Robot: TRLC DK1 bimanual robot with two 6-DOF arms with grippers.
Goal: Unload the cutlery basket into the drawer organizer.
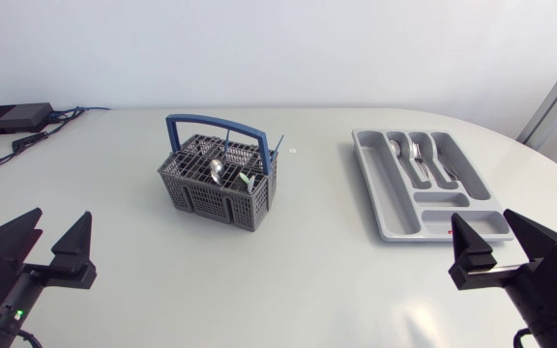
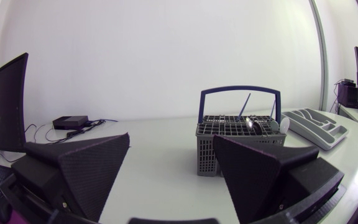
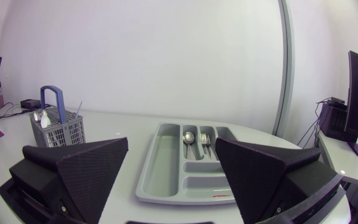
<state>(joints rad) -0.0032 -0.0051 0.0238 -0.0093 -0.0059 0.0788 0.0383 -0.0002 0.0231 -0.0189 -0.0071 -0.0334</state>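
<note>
Spread right claw [image 3: 171,142], organizer [image 3: 159,167] ahead, basket [image 3: 63,132] beyond

What I count
I count one basket [image 1: 211,198], one organizer [image 1: 380,184] at its 3 o'clock, and two grippers, left gripper [image 1: 62,215] and right gripper [image 1: 480,216]. In the organizer: one spoon [image 1: 395,148], one sure fork [image 1: 415,152]; in the basket a second spoon [image 1: 217,172]; other pieces I cannot count.

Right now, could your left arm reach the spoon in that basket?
Probably yes. The left gripper is open, bare table lies between it and the cutlery basket, and the spoon pokes out on top, near the blue handle.
</note>
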